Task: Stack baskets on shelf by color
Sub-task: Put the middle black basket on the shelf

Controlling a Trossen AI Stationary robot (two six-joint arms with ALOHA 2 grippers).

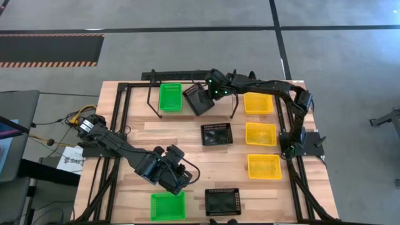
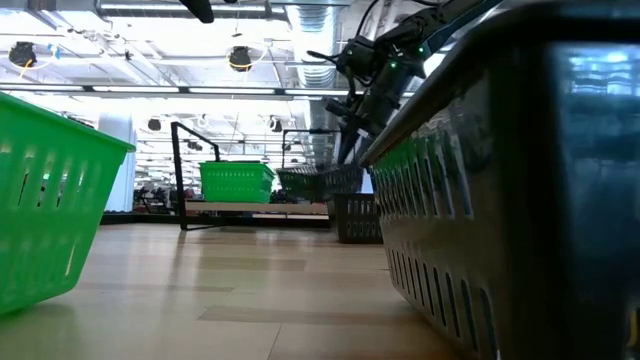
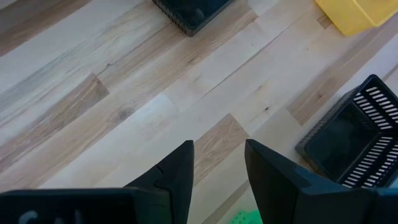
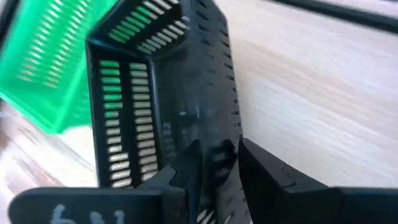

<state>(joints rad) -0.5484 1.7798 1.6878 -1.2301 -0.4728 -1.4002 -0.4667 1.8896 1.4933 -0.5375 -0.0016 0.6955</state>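
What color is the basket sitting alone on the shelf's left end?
Bright green basket, clearest in the high view.

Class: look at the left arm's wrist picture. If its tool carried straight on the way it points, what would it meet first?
Most likely the bare wooden tabletop ahead of the open left tool; the black basket sits off to one side, though depth is uncertain.

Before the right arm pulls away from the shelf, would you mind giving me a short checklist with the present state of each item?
1. Black basket on the shelf: ok, though it sits skewed.
2. It stands beside the green basket, not on it: ok.
3. Right gripper let go: cannot tell; its jaws straddle the black basket's wall with a gap showing.
4. Left gripper free: ok, jaws open over bare table, holding nothing.
5. Shelf room for yellow: ok, the right end is bare.
6. Baskets left on the table: not ok, three yellow, two black and one green remain.
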